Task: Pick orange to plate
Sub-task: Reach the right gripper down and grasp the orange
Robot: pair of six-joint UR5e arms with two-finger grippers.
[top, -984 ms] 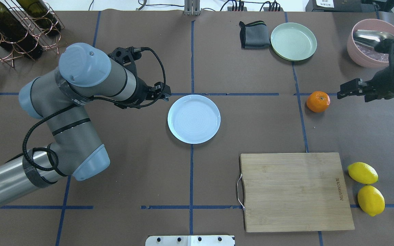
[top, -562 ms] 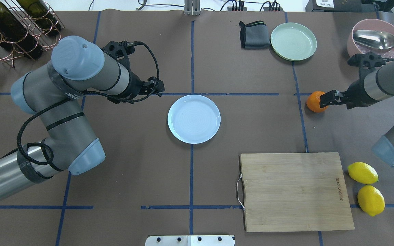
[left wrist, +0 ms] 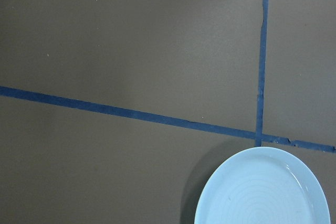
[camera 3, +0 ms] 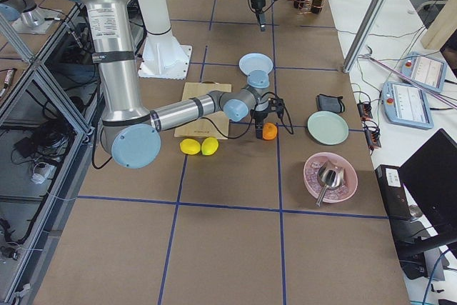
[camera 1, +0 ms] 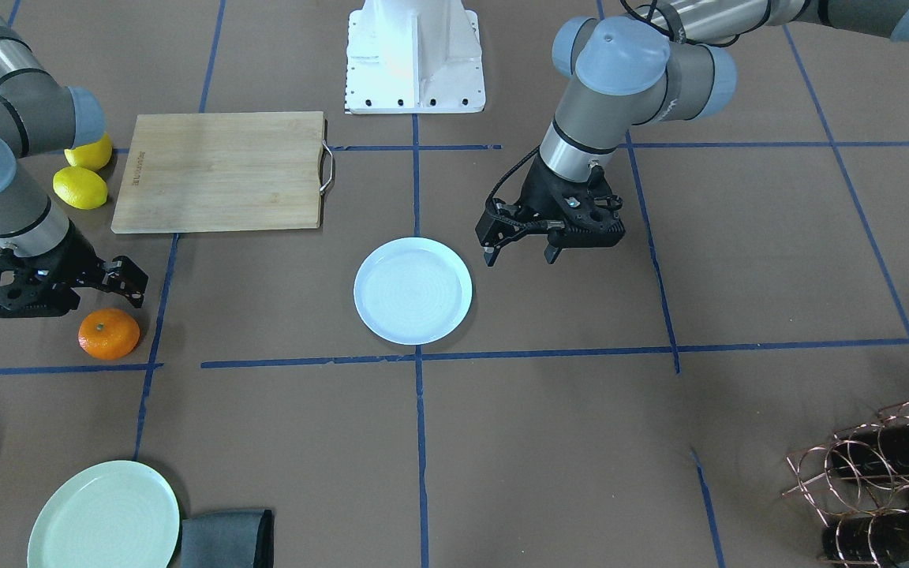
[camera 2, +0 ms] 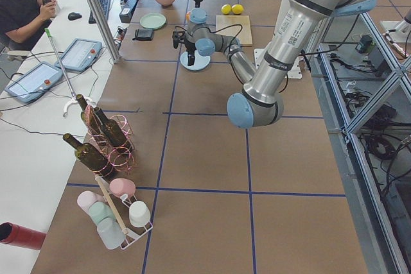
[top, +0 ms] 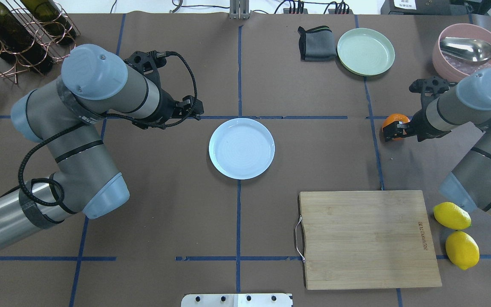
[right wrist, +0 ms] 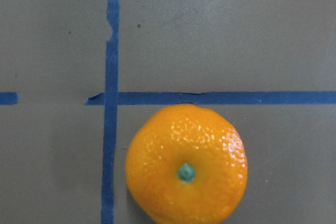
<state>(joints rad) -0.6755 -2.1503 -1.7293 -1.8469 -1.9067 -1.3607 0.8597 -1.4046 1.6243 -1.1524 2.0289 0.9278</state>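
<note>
Front-facing: orange (camera 1: 109, 334) is seen resting on the desk (camera 1: 581, 442), well apart from plate (camera 1: 413, 290); right tool (camera 1: 103, 292) is hung just over it, jaws read as apart, nothing gripped; left tool (camera 1: 519, 257) is held wide and empty just beside the plate rim, so an arm clash is risked at drop-off. Overhead: orange is half hidden under the right tool; green plate (top: 365, 51) is nearer than the target, so wrong-plate delivery is conceivable. Side views: small, but the right tool is seen open just over the orange. Left wrist: only an arc of the plate is shown. Right wrist: orange is sat low in frame, off centre; if closure is made off-axis, the round fruit could be squeezed out and rolled away; a high release onto the glossy plate could let it roll off.
</note>
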